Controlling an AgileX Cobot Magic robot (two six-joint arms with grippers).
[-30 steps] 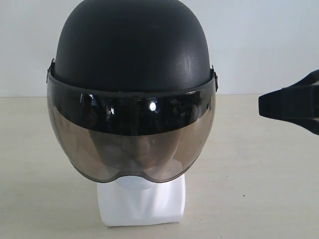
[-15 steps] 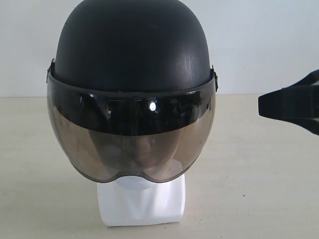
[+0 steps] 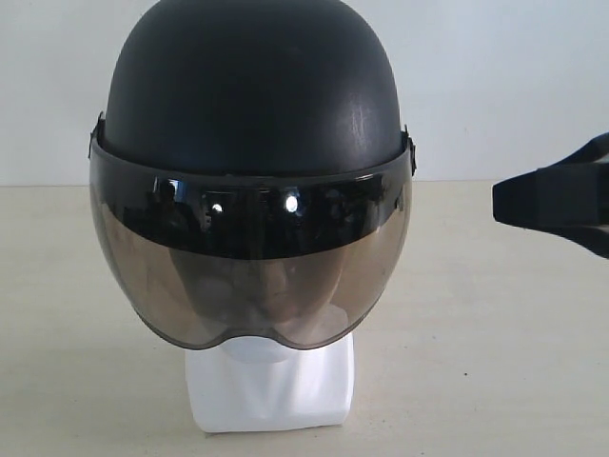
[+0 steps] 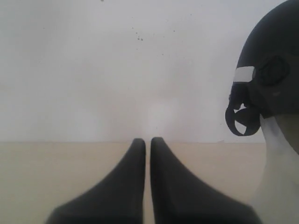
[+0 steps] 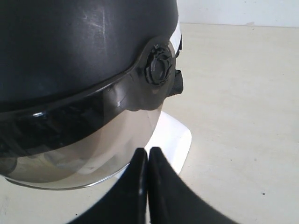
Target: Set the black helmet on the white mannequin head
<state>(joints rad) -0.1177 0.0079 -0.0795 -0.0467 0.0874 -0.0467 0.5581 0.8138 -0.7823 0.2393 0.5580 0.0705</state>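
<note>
Since helmet [image 3: 252, 90] covers it, head [image 3: 271, 386] mostly hidden

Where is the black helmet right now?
In the exterior view the black helmet sits left of centre, seated on the white mannequin head on the table. The right tool is off to its right, not touching it.

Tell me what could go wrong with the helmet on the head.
The black helmet overhangs the narrow base of the white mannequin head, so a knock might topple both. The shut right gripper points toward the visor; an advance may hit it. The strap hangs loose, so the helmet isn't secured.
</note>
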